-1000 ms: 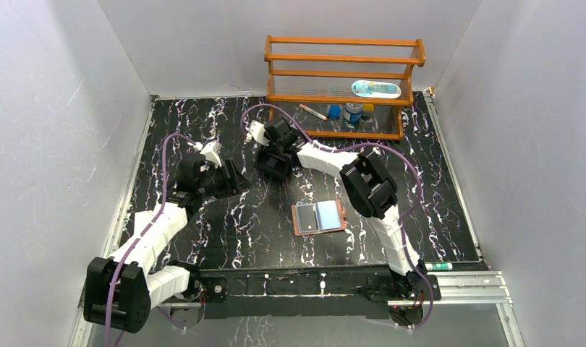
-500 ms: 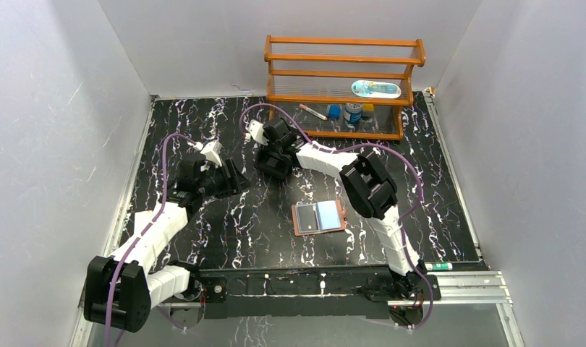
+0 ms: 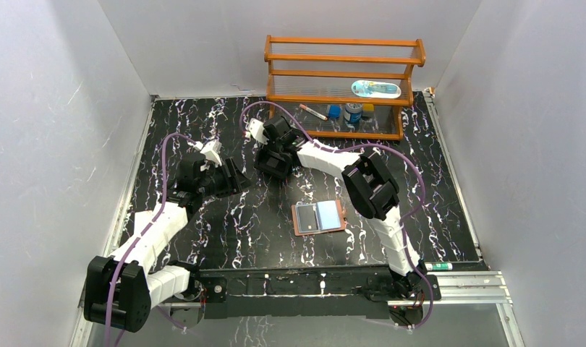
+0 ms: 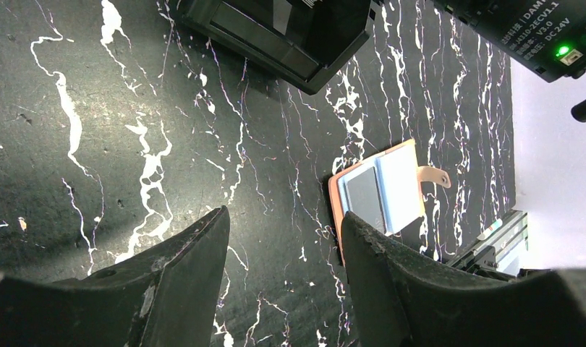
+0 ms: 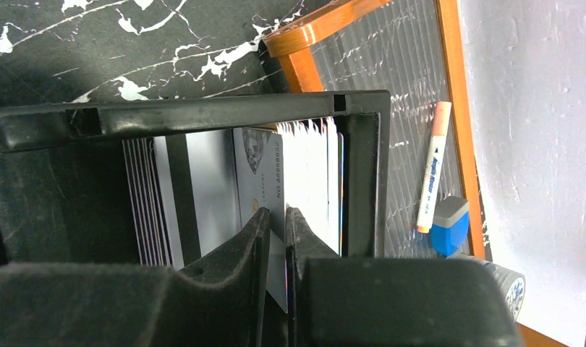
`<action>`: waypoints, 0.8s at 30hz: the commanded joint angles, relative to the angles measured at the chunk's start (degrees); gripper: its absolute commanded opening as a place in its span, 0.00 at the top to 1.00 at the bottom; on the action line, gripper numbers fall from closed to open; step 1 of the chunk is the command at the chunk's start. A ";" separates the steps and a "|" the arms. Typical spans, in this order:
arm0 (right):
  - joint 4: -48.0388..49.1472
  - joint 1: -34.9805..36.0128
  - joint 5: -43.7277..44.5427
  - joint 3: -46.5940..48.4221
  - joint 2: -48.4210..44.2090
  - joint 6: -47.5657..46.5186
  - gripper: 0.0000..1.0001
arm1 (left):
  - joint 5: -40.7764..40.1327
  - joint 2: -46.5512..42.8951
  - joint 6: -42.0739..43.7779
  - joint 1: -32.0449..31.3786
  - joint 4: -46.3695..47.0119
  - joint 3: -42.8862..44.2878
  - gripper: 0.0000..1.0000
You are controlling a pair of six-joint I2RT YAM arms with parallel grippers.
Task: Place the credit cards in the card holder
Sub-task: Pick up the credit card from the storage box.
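A: Big stuff first?
B: Marble table (image 3: 225, 224). Wooden rack (image 3: 344, 59) top centre, vs back wall.
A: Arms?
B: L gripper (image 4: 283, 224) mid-left, jaws apart, nothing btwn them, over bare table. R gripper (image 5: 277, 217) upper centre, down in black tray (image 5: 203, 112).
A: Holding anything?
B: Yes, pinched on one credit card (image 5: 260, 173), upright w/ other cards (image 5: 315, 166) in the tray.
A: Card holder?
B: Card holder (image 3: 319, 217) lies open flat, centre of frame, lower right of tray, apart from both grippers.
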 commanded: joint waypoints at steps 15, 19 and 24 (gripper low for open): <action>-2.46 -0.28 -1.28 3.05 -5.36 2.38 0.83 | 1.71 -0.70 -0.86 0.30 0.84 -0.28 0.43; -2.75 -0.38 -1.51 3.24 -5.00 2.02 0.91 | 1.90 -0.91 -1.20 0.37 0.84 -0.23 0.43; -2.63 -0.34 -1.51 3.40 -5.17 2.23 0.92 | 1.71 -1.32 -1.14 0.31 0.75 -0.37 0.43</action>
